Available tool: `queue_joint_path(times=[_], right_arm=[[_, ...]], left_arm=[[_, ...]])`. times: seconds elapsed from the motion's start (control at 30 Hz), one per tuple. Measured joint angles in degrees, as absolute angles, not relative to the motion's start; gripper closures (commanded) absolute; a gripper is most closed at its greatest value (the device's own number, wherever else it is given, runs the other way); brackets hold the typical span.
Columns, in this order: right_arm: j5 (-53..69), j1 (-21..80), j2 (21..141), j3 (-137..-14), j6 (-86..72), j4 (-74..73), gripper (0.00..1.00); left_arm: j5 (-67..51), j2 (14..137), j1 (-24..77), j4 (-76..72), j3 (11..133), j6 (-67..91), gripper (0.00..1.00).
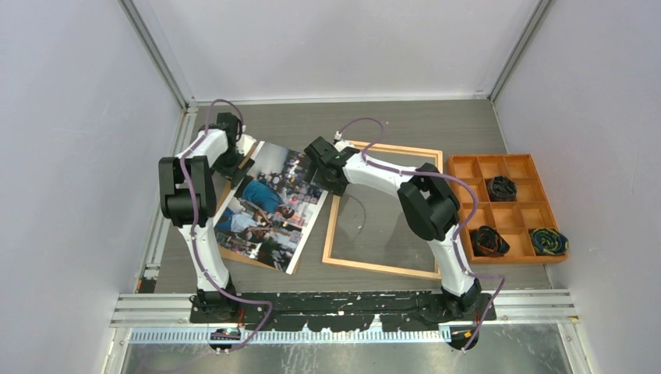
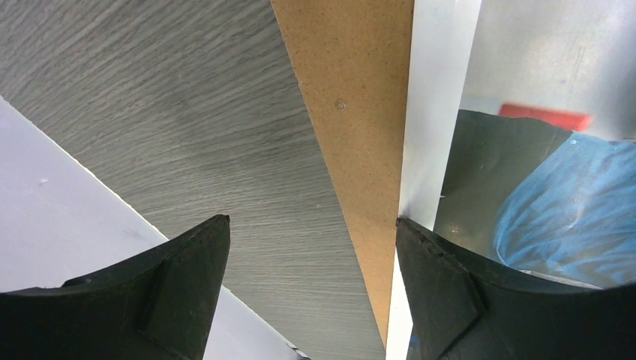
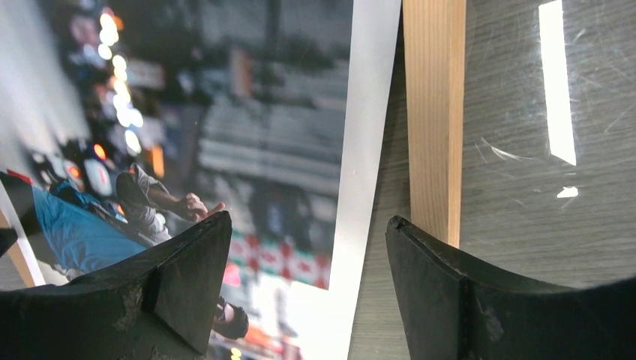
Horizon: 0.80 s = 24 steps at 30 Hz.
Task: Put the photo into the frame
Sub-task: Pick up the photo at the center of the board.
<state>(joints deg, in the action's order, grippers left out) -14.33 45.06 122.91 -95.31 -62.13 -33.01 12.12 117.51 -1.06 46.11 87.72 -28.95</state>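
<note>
Grey bench (image 1: 405,128) carries everything: nearest us, the photo (image 1: 269,206) lies face up just left of the frame (image 1: 382,267). Farther back, our left pincer (image 2: 311,225) and right pincer (image 3: 307,221) both stand spread at the photo's far edge.

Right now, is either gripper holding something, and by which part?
Nothing is held. The left gripper stands open at the edge of the photo; the right gripper is open above photo and frame.

I get bright, even light from above, with only soft shadows. On the right wrist view, white glare streaks the clear pane of the frame (image 3: 435,112), and the photo (image 3: 225,135) is blurred close up.
</note>
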Motion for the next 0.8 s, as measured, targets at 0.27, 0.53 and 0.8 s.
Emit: queue_joint_path(times=[0.27, 0.53, 0.8], right_arm=[[-18.7, 45.3, 126.4, -99.5, -63.4, -36.5, 0.19], [-22.5, 45.7, 127.8, -101.1, -63.8, -38.4, 0.18], [-21.7, 43.6, 127.7, -99.8, -64.0, -33.7, 0.19]], left_arm=[[13.0, 117.5, -0.7, 45.8, 87.4, -29.1, 0.17], [14.0, 117.5, -0.5, 45.4, 87.1, -29.3, 0.17], [14.5, 117.5, -0.3, 45.2, 87.0, -30.0, 0.18]])
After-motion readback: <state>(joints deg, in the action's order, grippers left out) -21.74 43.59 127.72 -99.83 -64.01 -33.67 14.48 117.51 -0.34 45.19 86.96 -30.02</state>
